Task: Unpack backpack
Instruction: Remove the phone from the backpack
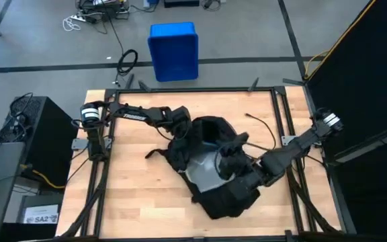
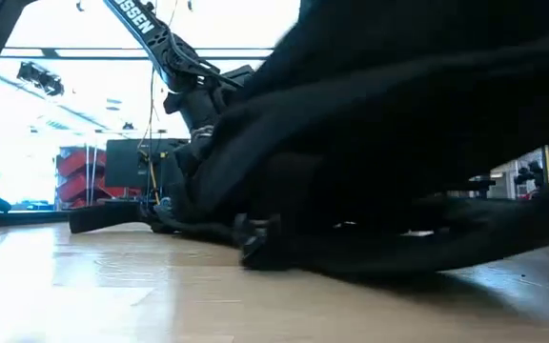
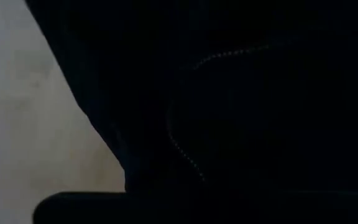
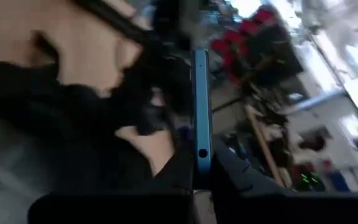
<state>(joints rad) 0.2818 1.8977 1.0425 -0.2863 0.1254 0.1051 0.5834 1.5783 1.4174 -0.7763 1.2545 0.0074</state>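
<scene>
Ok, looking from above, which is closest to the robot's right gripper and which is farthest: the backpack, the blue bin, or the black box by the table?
1. The backpack: right under the right gripper, mid-table.
2. The blue bin: on the floor past the table's far edge.
3. The black box: off the table's left side, farthest.

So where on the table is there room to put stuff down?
Bare wood shows on the table between the backpack and the left edge, and in the far right corner beside a loose black cable. The middle is crowded: the backpack, the left gripper and the right gripper, which holds a thin blue device.
</scene>
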